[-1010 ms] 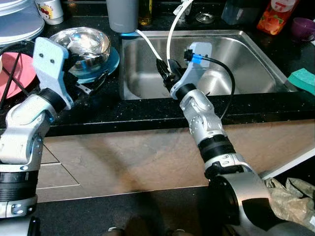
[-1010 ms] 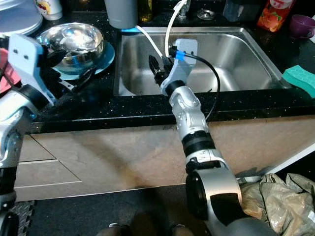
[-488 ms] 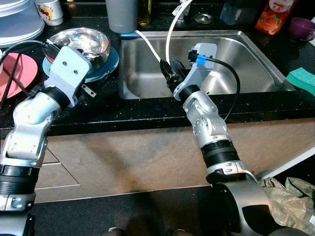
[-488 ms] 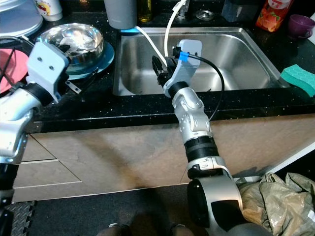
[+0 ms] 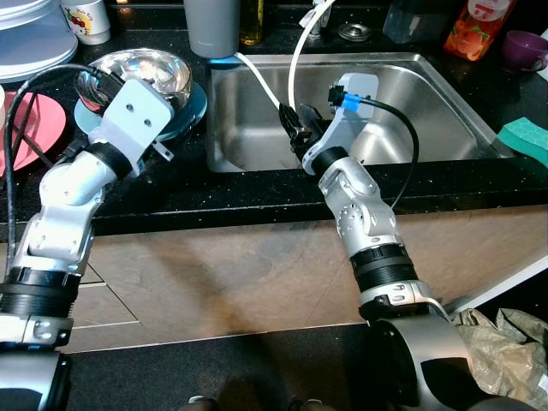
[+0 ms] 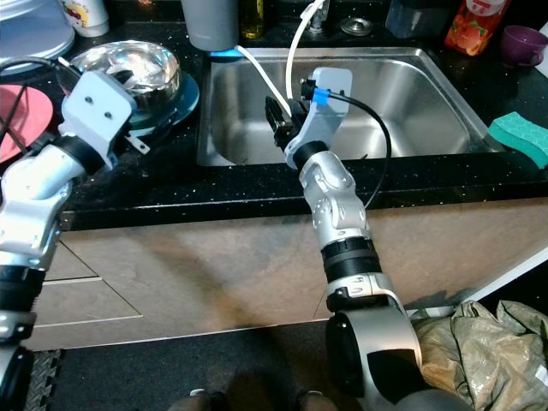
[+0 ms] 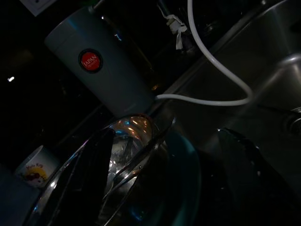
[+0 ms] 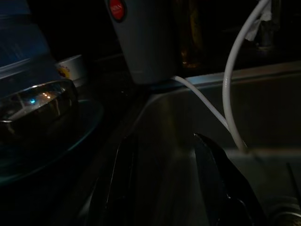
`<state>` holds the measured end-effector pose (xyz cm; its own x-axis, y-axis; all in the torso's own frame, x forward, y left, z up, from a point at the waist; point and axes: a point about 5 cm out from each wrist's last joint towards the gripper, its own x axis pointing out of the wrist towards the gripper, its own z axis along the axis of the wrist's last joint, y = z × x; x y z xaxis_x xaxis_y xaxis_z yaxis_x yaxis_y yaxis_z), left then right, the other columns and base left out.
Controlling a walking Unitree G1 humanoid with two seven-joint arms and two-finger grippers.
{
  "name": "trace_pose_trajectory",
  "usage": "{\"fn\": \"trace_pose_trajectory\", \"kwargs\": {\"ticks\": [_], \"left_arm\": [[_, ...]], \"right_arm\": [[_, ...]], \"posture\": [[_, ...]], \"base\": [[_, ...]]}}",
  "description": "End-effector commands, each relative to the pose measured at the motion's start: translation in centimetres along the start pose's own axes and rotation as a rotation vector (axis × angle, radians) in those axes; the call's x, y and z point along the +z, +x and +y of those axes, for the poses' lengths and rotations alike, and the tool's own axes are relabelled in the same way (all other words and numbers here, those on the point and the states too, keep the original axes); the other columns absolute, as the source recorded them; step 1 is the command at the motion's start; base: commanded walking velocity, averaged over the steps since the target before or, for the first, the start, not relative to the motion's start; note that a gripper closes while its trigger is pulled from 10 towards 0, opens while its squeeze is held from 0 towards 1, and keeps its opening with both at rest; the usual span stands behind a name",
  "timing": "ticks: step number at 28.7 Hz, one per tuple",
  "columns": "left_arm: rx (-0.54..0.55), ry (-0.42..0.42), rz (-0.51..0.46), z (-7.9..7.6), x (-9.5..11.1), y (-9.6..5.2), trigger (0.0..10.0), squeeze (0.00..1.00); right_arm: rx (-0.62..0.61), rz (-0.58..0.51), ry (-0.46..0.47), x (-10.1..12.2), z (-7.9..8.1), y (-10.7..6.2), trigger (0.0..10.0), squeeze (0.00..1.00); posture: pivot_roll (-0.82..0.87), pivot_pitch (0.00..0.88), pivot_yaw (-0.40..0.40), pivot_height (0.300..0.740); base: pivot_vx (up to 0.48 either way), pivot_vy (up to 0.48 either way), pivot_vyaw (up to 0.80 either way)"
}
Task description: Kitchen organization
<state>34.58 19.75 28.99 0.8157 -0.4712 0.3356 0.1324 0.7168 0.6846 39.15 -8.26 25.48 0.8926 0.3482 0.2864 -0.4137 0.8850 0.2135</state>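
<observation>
A shiny steel bowl [image 5: 158, 70] sits on a blue plate [image 5: 196, 104] on the black counter, left of the sink [image 5: 428, 94]. My left gripper [image 7: 164, 136] is open at this bowl. One finger [image 7: 94, 179] lies over the bowl's inside, the other finger [image 7: 244, 165] outside its rim on the sink side. My right gripper [image 5: 293, 124] hangs open over the left part of the sink, nothing between its fingers [image 8: 126, 179]. A white hose [image 5: 295, 60] runs down into the sink just beyond it.
A grey canister [image 5: 212, 26] stands behind the bowl. A pink plate [image 5: 30, 120], stacked white plates [image 5: 30, 38] and a mug [image 5: 86, 17] are at the left. A green sponge [image 5: 527, 137], juice carton [image 5: 479, 26] and purple cup [image 5: 524, 47] are at the right.
My left arm has swung right and forward, bringing its gripper onto the steel bowl. The right arm has barely shifted.
</observation>
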Motion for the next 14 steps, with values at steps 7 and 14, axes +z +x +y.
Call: {"fn": "trace_pose_trajectory", "kwargs": {"ticks": [7,14], "left_arm": [[-0.034,0.002,-0.001,-0.61,-0.57,0.37,0.0,0.00],[-0.029,0.026,0.011,-0.35,-0.97,0.33,10.0,0.00]], "right_arm": [[-0.016,0.012,0.011,-0.20,-0.36,-0.31,10.0,0.00],[-0.017,0.013,0.013,-0.18,-0.34,-0.30,10.0,0.00]], "posture": [[0.01,0.144,-0.015,0.740],[0.02,0.142,-0.016,0.740]], "base": [[0.000,0.000,0.00],[0.000,0.000,0.00]]}}
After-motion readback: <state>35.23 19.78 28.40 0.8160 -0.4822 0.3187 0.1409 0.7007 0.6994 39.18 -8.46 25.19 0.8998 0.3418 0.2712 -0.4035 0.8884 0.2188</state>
